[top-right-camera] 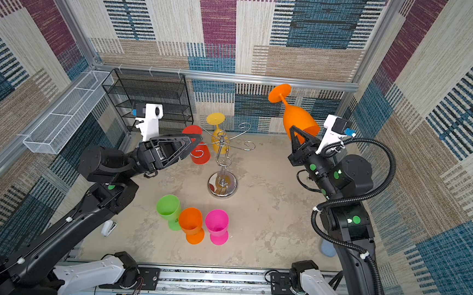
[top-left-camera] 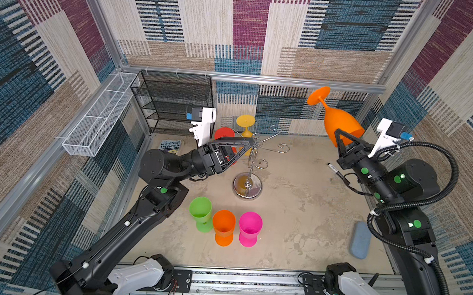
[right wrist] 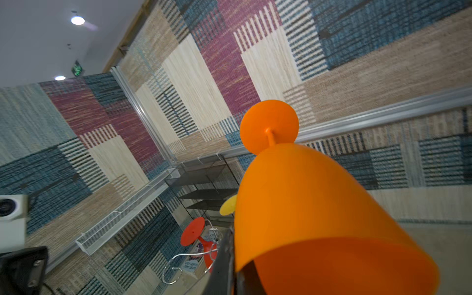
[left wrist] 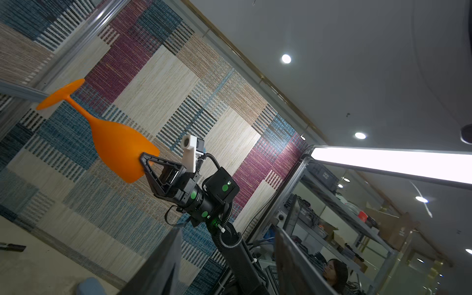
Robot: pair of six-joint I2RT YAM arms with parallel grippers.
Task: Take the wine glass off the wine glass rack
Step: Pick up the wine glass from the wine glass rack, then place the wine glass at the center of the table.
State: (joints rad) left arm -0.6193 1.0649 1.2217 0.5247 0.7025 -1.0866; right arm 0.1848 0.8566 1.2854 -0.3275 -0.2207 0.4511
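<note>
In a top view the only print I can read is on the book (top-left-camera: 170, 146) by the foot of the black mesh shelf (top-left-camera: 173, 104): "13-STOREY TREEHOUSE". The lettering on the marker (top-left-camera: 334, 168) lying on the table (top-left-camera: 296, 215) is too small to make out. In both top views the right gripper (top-left-camera: 340, 138) (top-right-camera: 294, 133) is clamped on the bowl rim of the orange wine glass (top-left-camera: 342, 121) (top-right-camera: 298, 117). The glass is held aloft, foot uppermost and tilted toward the back wall, well apart from the wine glass rack (top-left-camera: 247, 186) (top-right-camera: 223, 183) standing mid-table. A red glass (top-left-camera: 225, 133) and a yellow glass (top-left-camera: 245, 121) hang on the rack. A green glass (top-left-camera: 201, 211), a second orange glass (top-left-camera: 223, 224) and a pink glass (top-left-camera: 249, 226) stand upright near the front. The left gripper (top-left-camera: 251, 142) (top-right-camera: 200, 138) is held above and to the left of the rack's top hub, tipped somewhat upward. In the left wrist view its fingers (left wrist: 163, 265) stand apart with nothing between them. Beyond them, the right gripper (left wrist: 143, 157) pinches the wine glass (left wrist: 115, 148). In the right wrist view the wine glass (right wrist: 319, 204) fills the frame and one dark finger (right wrist: 224, 268) presses its rim. The rack's curled arms (right wrist: 178, 263) sit low beyond — a green ceiling sign (right wrist: 77, 69) is illegible.
</note>
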